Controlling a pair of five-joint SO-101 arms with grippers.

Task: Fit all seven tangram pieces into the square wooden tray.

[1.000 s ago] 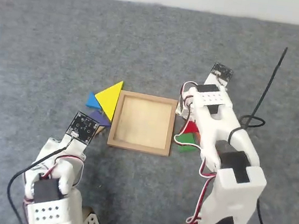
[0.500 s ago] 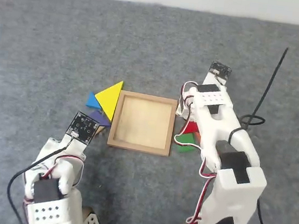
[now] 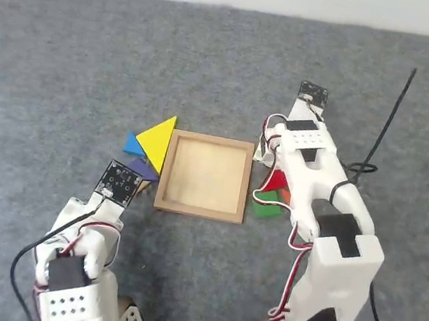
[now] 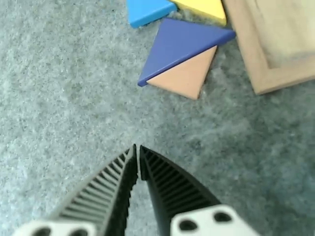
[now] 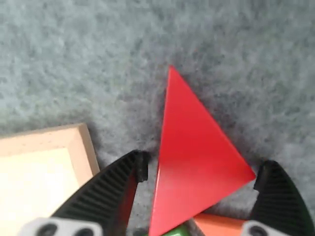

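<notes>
I'm looking at a table (image 3: 70, 57) covered in grey felt-like matting. The square wooden tray (image 3: 197, 209) lies flat near its middle. On the side towards the table's left edge, just beside the tray, lie a yellow triangle (image 3: 158, 139), a blue piece (image 3: 132, 145), and a purple triangle (image 3: 141, 169) touching a tan triangle (image 4: 186, 76). Towards the right edge, a red triangle (image 3: 274, 181), a green piece (image 3: 265, 208) and an orange piece (image 5: 221, 226) lie bunched together.

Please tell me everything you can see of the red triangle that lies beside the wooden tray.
The red triangle is a flat, smooth piece with sharp corners, evenly red and slightly glossy; its material cannot be told. It lies flat on the grey carpet, just outside the wooden tray and apart from its rim. The right hand is open, with one finger on each side of the triangle. The end nearest the arm meets an orange piece and a green piece.
</notes>
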